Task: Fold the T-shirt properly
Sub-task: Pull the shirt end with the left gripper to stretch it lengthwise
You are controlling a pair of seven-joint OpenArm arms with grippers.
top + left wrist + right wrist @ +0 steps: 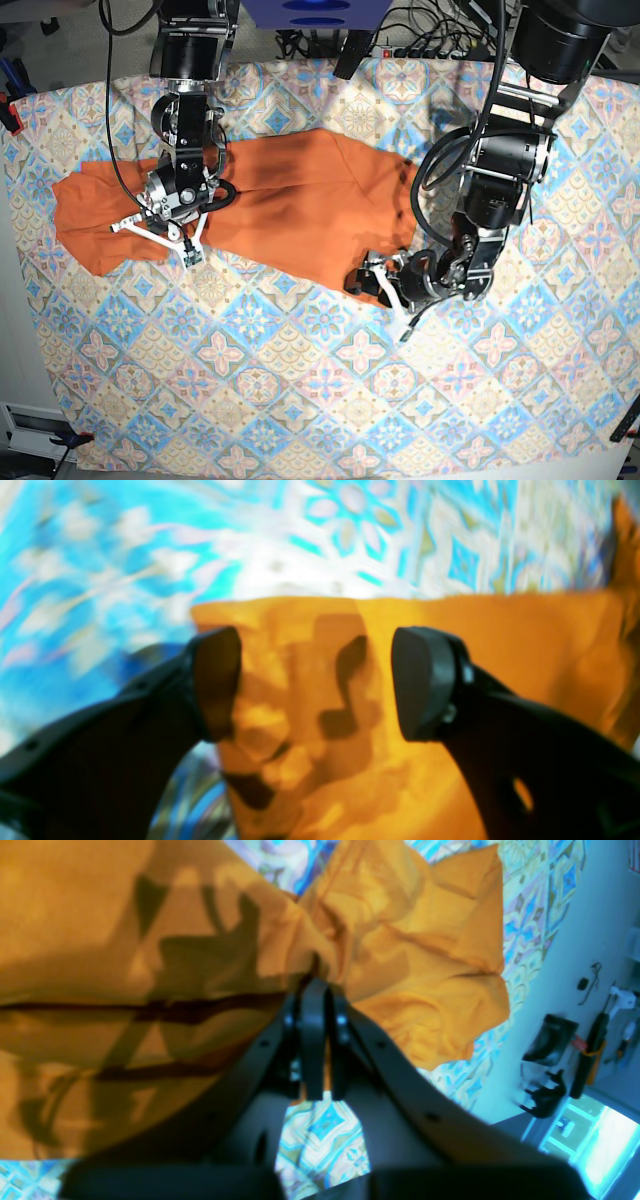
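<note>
A: Status on the fold?

B: Early stage, by the look of it. The T-shirt (270,205) is laid roughly spread across the patterned cloth (300,400), left of centre in the base view, still rumpled. No finished fold can be made out; one sleeve end is bunched at that view's left, and a corner is turned near the lower right edge.

A: Grippers?

B: The right gripper (315,990) is clamped, jaws pressed together with orange fabric pinched at the tips, as seen in the right wrist view. In the base view it sits on the shirt's left part, near the sleeve. The left gripper (315,680) is spread wide, with nothing between the jaws; shirt fabric is seen just beyond and below them. Contact with the cloth cannot be confirmed; the left wrist view is blurred.

A: What's left?

B: Judged from the layout: nearly everything. The shirt would need to be flattened, the sleeves brought in, and the body folded over. A grasp on the left-arm side has not yet been made.

A: Any labels, print, branding?

B: None readable. The shirt is seen as plain orange, with no logo. Only tile motifs are shown on the cloth. Tools on the wall in the right wrist view are too small and blurred for text to be read.
</note>
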